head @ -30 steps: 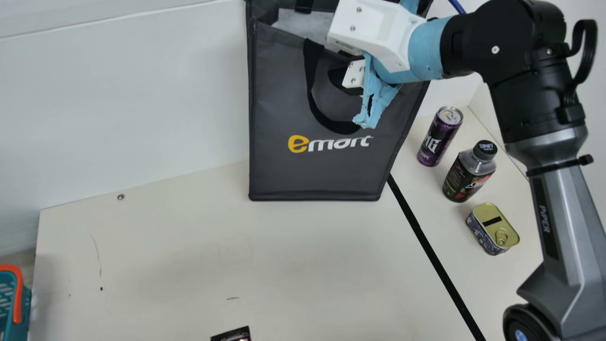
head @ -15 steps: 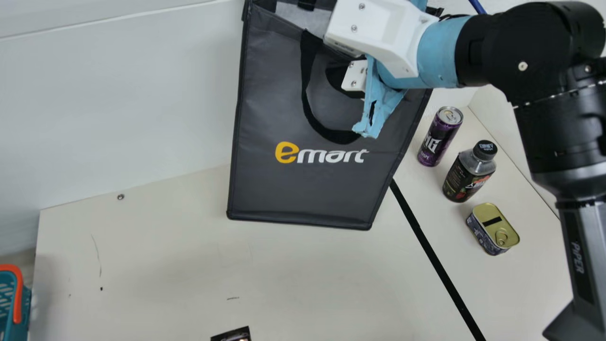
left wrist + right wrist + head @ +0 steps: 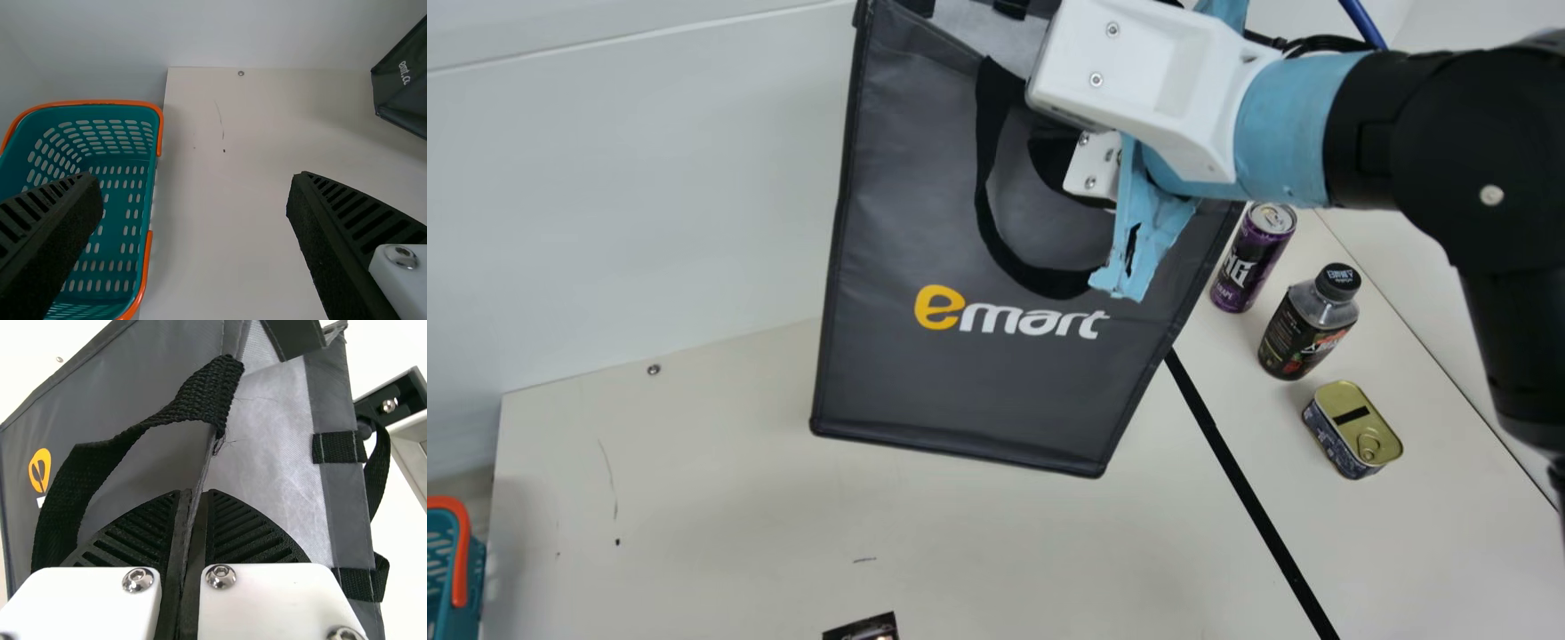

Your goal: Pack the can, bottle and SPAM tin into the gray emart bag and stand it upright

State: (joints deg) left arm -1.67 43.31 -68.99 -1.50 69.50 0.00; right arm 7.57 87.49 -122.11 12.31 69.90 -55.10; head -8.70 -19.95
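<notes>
In the main view, we see our right gripper [image 3: 1051, 156] with its 2 jaws closed on the upper fabric edge of the gray emart bag [image 3: 996, 373], near a black handle [image 3: 996, 204]. The bag is open at the top and tilted; its bottom is off the desk [image 3: 720, 480]. On the desk, past the black line [image 3: 1240, 462], the purple can [image 3: 1252, 258] and the bottle [image 3: 1303, 329] stand upright, and the SPAM tin [image 3: 1353, 431] lies with its lid up. In the left wrist view, our left gripper [image 3: 193, 179] has its jaws wide apart, near the teal basket [image 3: 127, 200].
</notes>
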